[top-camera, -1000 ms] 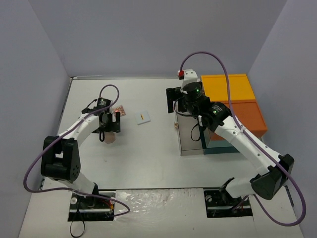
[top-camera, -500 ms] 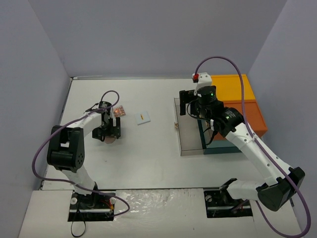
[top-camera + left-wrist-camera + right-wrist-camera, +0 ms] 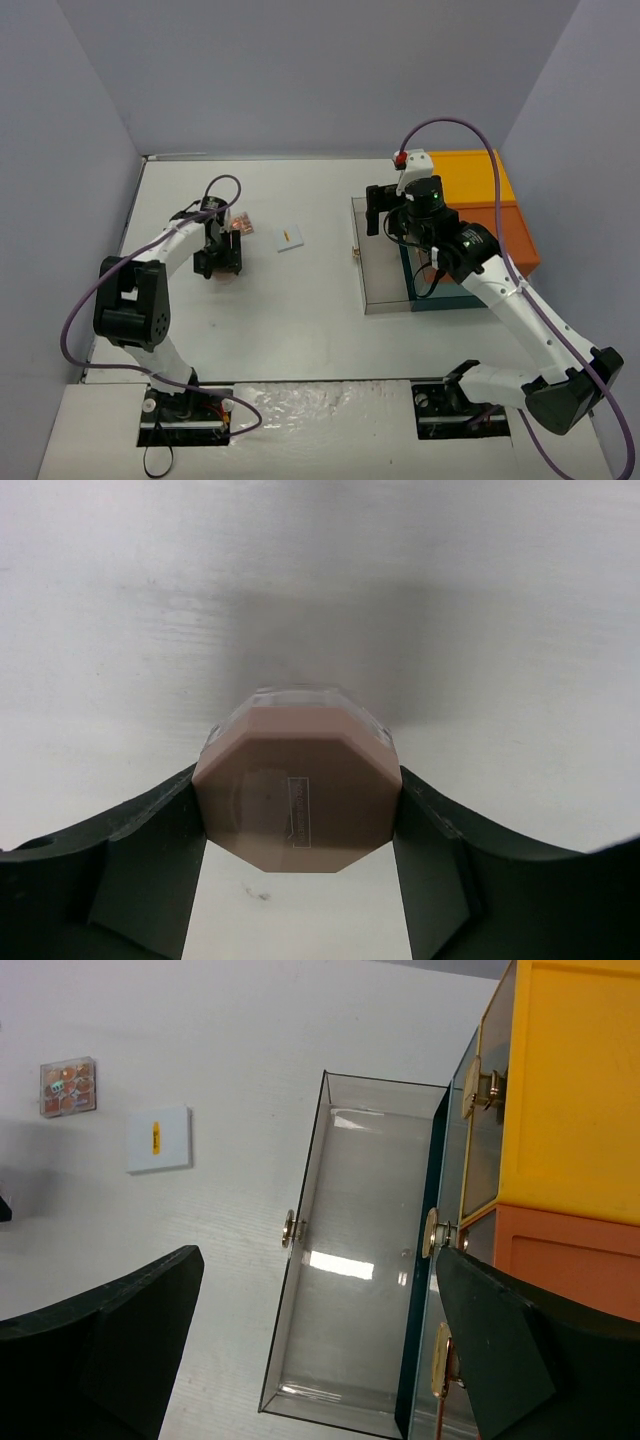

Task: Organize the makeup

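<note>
Pale lilac walls close in a white bench (image 3: pixel 300 330), smooth and slightly glossy, with plenty of bare room between the things.

On the left, the left tool (image 3: pixel 218 262) is clamped on a peach compact (image 3: pixel 297 785), one finger on each of two opposite flat sides of its eight-sided body. It looks like light, rigid, smooth plastic that could slip or twist, so those flat sides are the sensible place to hold it. Whether it is off the bench I cannot tell.

Just beyond lies a pink-squared palette (image 3: pixel 240 226), flat and thin, best pinched across its edges. Right of it, apart, lies a small white card (image 3: pixel 290 238), probably hard to lift from so smooth a surface.

Further right, a clear drawer (image 3: pixel 350 1280) stands pulled out of the orange, yellow and teal box (image 3: pixel 570 1090); it looks empty. Above it hangs the right tool (image 3: pixel 318 1260), fingers wide apart, holding nothing.
</note>
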`<state>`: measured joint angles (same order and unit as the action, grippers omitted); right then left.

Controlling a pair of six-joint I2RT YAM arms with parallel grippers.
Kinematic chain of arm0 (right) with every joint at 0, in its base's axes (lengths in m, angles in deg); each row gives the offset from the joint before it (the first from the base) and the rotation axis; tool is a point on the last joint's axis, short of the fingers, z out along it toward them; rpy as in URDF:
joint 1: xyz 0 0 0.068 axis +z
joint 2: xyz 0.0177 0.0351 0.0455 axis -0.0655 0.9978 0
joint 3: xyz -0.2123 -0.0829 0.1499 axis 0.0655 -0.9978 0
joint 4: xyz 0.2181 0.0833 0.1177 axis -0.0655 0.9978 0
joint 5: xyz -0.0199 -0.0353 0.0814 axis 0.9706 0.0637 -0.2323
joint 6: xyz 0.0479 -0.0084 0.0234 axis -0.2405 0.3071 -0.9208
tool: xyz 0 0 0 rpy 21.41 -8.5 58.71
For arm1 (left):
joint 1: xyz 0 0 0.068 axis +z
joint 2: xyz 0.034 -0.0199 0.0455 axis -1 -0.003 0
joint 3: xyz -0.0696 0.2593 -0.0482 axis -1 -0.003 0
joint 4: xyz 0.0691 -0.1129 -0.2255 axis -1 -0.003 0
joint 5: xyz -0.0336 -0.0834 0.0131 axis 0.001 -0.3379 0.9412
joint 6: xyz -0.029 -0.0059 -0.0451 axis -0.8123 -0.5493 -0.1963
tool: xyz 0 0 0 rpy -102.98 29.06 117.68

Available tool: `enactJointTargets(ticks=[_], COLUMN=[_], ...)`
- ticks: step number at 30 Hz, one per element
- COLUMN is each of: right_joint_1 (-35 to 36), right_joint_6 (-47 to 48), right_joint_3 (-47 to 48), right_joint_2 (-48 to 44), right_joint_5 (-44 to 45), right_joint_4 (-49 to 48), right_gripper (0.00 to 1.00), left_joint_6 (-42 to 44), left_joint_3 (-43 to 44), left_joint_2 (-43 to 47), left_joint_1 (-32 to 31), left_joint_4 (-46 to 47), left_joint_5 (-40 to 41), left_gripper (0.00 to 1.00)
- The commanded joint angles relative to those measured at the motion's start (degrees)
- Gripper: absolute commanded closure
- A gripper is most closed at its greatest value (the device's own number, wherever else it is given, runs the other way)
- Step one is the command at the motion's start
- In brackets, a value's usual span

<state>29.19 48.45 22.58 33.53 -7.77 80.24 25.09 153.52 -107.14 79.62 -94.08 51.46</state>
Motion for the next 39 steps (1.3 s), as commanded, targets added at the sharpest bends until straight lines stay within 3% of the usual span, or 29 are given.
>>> enactJointTargets(ticks=[1, 6, 15, 19, 34, 39], right_joint_1=[-0.43, -0.69, -0.69, -0.69, -0.69, -0.61], right_joint_6=[0.85, 3.24, 7.31, 8.04, 6.79, 6.91], right_joint_3=[1.46, 4.82, 10.86, 10.45, 7.09, 6.5], right_joint_2=[-2.64, -4.85, -10.93, -12.79, -16.25, -16.18], right_joint_5=[-0.91, -2.78, -7.55, -7.96, -7.07, -7.07], right_joint_4=[-3.82, -4.1, -6.94, -7.43, -7.25, -7.24], right_gripper=[0.0, 0.0, 0.0, 0.0, 0.0, 0.0], left_joint_6=[2.54, 8.66, 13.28, 13.3, 25.52, 24.83], left_joint_3=[16.55, 26.8, 45.39, 50.53, 55.49, 60.05], left_joint_2=[6.35, 1.31, -14.97, -21.86, -31.47, -36.1], left_joint_1=[-8.81, -23.74, -37.46, -38.48, -37.91, -37.29], left_joint_4=[-1.71, 2.78, 2.78, 3.1, 13.59, 12.14], left_joint_5=[-0.94, -3.95, -6.56, -6.89, -7.88, -8.48], left_gripper=[0.98, 0.98, 0.98, 0.98, 0.98, 0.88])
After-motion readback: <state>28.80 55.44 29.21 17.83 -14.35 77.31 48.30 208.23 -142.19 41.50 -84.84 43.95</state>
